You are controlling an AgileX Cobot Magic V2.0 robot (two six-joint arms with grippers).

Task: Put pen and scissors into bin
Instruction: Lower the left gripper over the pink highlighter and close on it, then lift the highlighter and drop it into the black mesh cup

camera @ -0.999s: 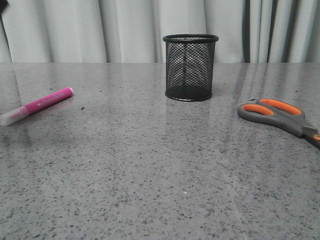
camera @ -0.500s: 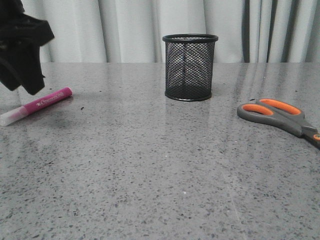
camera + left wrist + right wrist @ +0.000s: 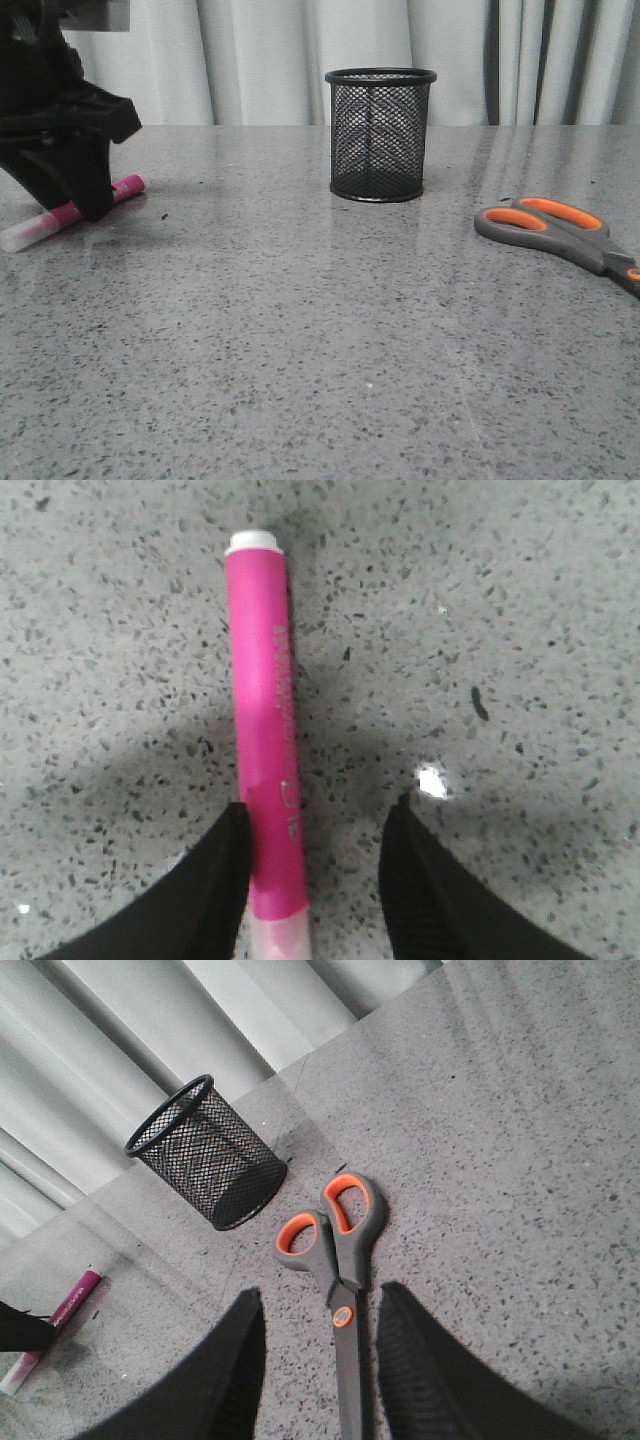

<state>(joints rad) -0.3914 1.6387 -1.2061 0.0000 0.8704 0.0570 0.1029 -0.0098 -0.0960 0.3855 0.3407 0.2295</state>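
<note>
The pink pen (image 3: 127,186) lies on the grey table at the far left, its whitish cap (image 3: 22,236) towards the front. My left gripper (image 3: 85,205) is down over its middle. In the left wrist view it is open (image 3: 320,815), with the pen (image 3: 265,700) between the jaws, right beside one finger. The black mesh bin (image 3: 380,135) stands upright at the back centre. The scissors (image 3: 545,225) lie flat at the right. My right gripper (image 3: 318,1295) is open above the scissors (image 3: 340,1250), blades running between its jaws. The right gripper is out of the front view.
The table (image 3: 320,340) is grey speckled stone. Grey curtains (image 3: 260,60) hang behind its far edge. The right wrist view also shows the bin (image 3: 205,1150) and the pen (image 3: 70,1300) far off.
My left gripper has come into view from the upper left and dropped down over the pen. The pen, bin and scissors have not moved.
</note>
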